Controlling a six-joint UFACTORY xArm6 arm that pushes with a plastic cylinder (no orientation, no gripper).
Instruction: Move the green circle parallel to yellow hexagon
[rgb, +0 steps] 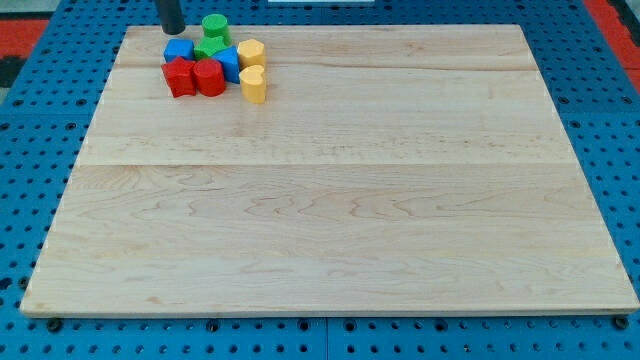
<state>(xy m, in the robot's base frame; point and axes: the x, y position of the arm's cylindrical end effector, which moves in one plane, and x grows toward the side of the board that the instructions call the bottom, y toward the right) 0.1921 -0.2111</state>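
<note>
The green circle (215, 27) sits at the view's top left of the worktop (330, 180), at the back of a tight cluster of blocks and close to the board's far edge. Just in front of it lies a second green block (207, 47) (its shape is hard to make out, being partly hidden). The yellow hexagon (251, 52) stands a little to the view's right of the circle and slightly nearer the view's bottom, touching or almost touching a blue block (229, 62). Another blue block (179, 49) lies on the cluster's left; two red blocks (180, 77) (209, 77) form the front row, and a second yellow block (254, 85) stands just below the hexagon.

There is no hand on this arm, so nothing opens or closes; my tip (172, 30) rests at the board's top edge, just to the view's left of the green circle and above the left blue block, not visibly touching either.

As I judge it, the task is barely begun: the circle is jammed among its neighbours and sits higher in the view than the hexagon. It must yet be pushed clear and brought level alongside the hexagon, without dragging the other blocks along.
</note>
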